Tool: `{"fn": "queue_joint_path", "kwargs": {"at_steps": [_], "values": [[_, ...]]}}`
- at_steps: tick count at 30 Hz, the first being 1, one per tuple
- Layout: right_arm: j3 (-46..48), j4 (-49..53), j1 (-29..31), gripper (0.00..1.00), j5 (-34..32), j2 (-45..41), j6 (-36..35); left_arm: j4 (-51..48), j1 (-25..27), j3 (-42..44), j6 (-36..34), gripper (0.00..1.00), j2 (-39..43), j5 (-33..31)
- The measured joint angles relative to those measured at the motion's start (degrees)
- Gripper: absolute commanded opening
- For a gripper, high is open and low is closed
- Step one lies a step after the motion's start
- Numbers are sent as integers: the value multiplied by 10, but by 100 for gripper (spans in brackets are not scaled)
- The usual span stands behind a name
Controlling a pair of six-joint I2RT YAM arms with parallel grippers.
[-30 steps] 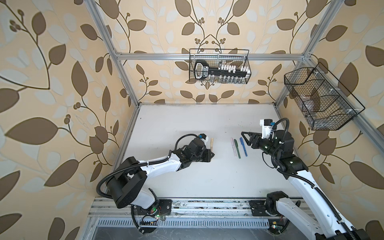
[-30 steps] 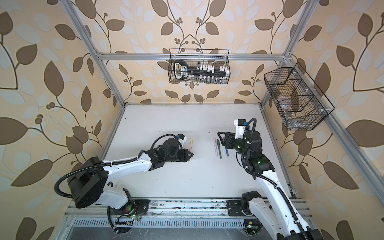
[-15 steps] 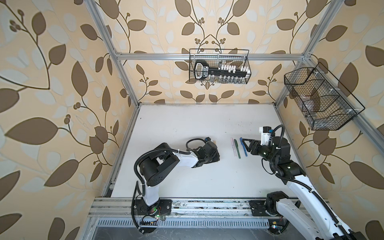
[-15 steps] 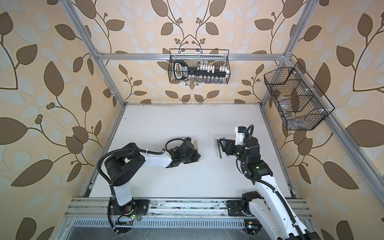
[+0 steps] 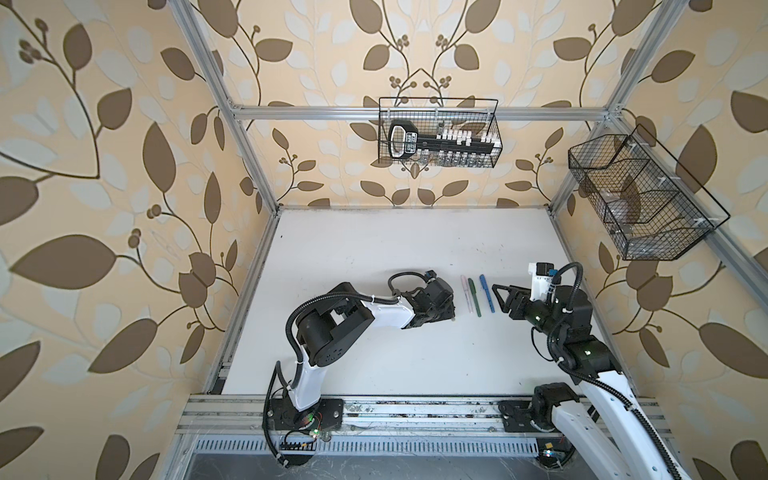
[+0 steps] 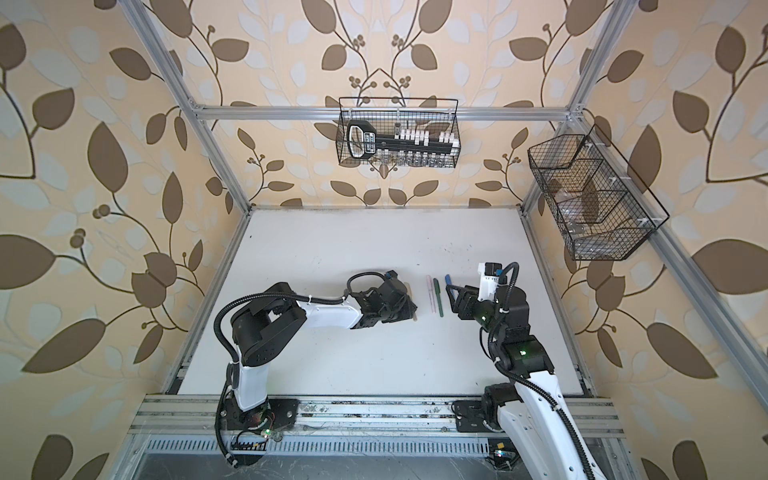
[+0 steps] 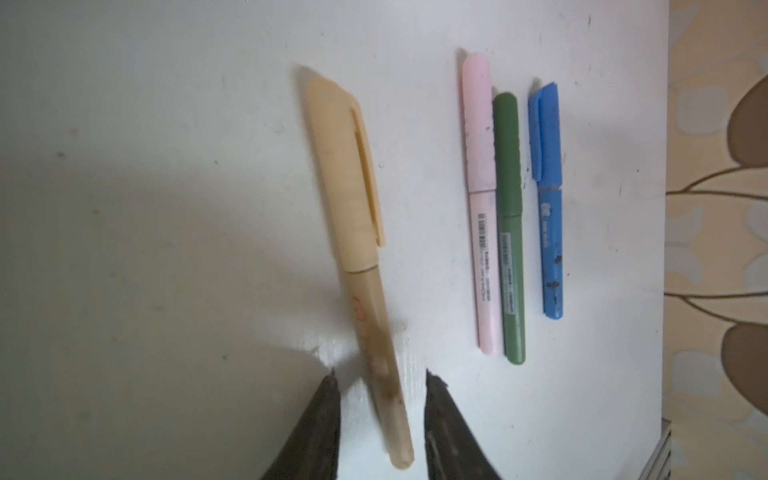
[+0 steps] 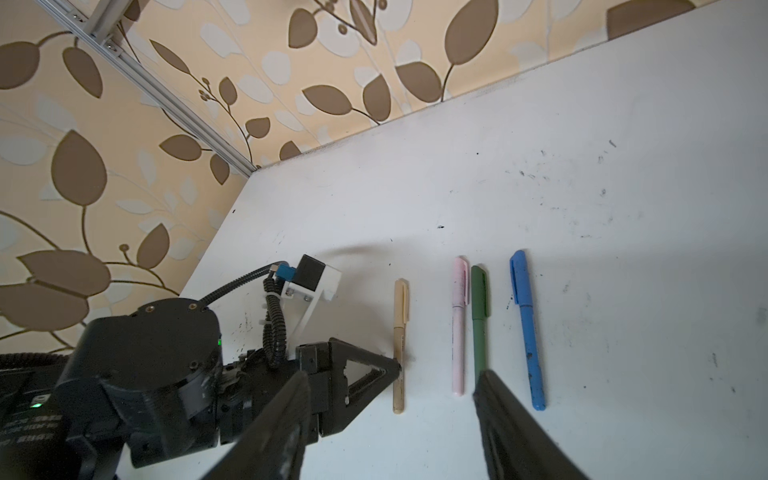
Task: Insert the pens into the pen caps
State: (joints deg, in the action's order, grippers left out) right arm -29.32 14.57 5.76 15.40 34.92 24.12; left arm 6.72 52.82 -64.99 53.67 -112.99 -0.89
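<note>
Four pens lie on the white table [image 5: 395, 249], and each has its own colour's pen cap pushed on. The tan pen [image 7: 361, 266] with its tan cap [image 7: 345, 166] lies flat between the fingers of my left gripper [image 7: 381, 376], which is open with a gap on both sides. The pink pen [image 7: 482, 208], green pen [image 7: 510, 232] and blue pen [image 7: 549, 208] lie side by side just beyond it. My right gripper [image 8: 392, 374] hovers open and empty on the far side of the row from the left gripper [image 5: 451, 311]. Its near finger hides part of the blue pen [image 6: 448, 279] in a top view.
A wire basket [image 5: 438, 139] with a black tool hangs on the back wall, and another wire basket [image 5: 640, 199] hangs on the right wall. An aluminium rail [image 5: 415, 411] carrying both arm bases runs along the front table edge.
My left gripper carried the tan pen to the right, closer to the other three, then opened and let it go on the table. The right gripper drew slightly nearer and opened a little more.
</note>
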Motion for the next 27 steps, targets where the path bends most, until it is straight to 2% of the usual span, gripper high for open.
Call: {"fn": "queue_joint_path", "kwargs": {"at_steps": [3, 8, 10, 12, 14, 16, 18, 20, 22, 23, 27], "values": [[0, 6, -12, 66, 0, 0, -2, -27, 5, -13, -14, 62, 1, -31], [6, -1, -18, 73, -24, 8, -9, -101, 10, -9, -64, 92, 46, -114], [8, -11, -18, 75, -59, 24, -20, -140, 11, 3, -94, 98, 97, -172], [18, -36, -18, 76, -101, 44, -35, -165, 11, 24, -129, 99, 172, -249], [37, -73, -18, 77, -164, 76, -53, -158, 2, 75, -189, 99, 288, -338], [65, -132, -17, 78, -217, 113, -73, -97, -35, 154, -255, 99, 410, -392], [106, -211, -14, 85, -267, 158, -97, -35, -123, 241, -301, 99, 512, -422], [144, -290, -7, 90, -308, 208, -123, 16, -238, 317, -336, 99, 568, -450], [163, -347, 0, 92, -337, 249, -144, 53, -306, 371, -376, 99, 573, -457], [167, -379, 5, 92, -350, 265, -157, 68, -321, 390, -397, 99, 561, -452], [170, -509, 24, 91, -372, 304, -198, 163, -331, 433, -478, 99, 481, -421]]}}
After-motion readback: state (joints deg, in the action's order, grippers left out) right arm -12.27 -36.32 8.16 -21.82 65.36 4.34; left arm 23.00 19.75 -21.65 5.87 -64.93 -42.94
